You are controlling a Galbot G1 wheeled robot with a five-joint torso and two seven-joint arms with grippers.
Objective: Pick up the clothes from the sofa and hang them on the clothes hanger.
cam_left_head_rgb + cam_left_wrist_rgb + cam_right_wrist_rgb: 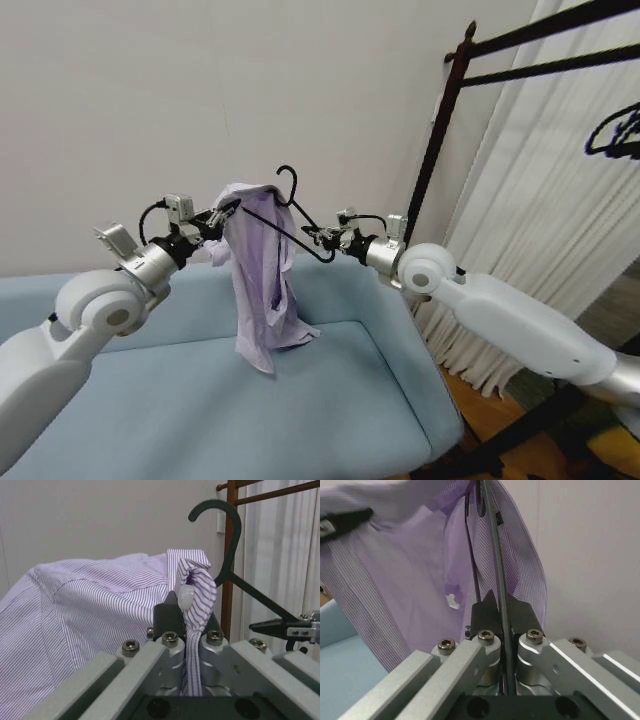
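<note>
A purple striped shirt [262, 280] hangs in the air above the light blue sofa [330, 400], draped over a black hanger [292, 205]. My left gripper [228, 211] is shut on the shirt's collar edge [196, 605], with the fabric pinched between its fingers [165, 612]. From the other side my right gripper [318, 237] is shut on the hanger's sloping shoulder arm. The hanger's hook [220, 525] stands up beside the collar. In the left wrist view the right gripper [272, 626] shows farther off at the hanger's end.
A dark wooden clothes rack [455, 110] stands to the right of the sofa, before white curtains [560, 200]. Another black hanger [615, 135] hangs on its rail at the far right. A plain wall is behind.
</note>
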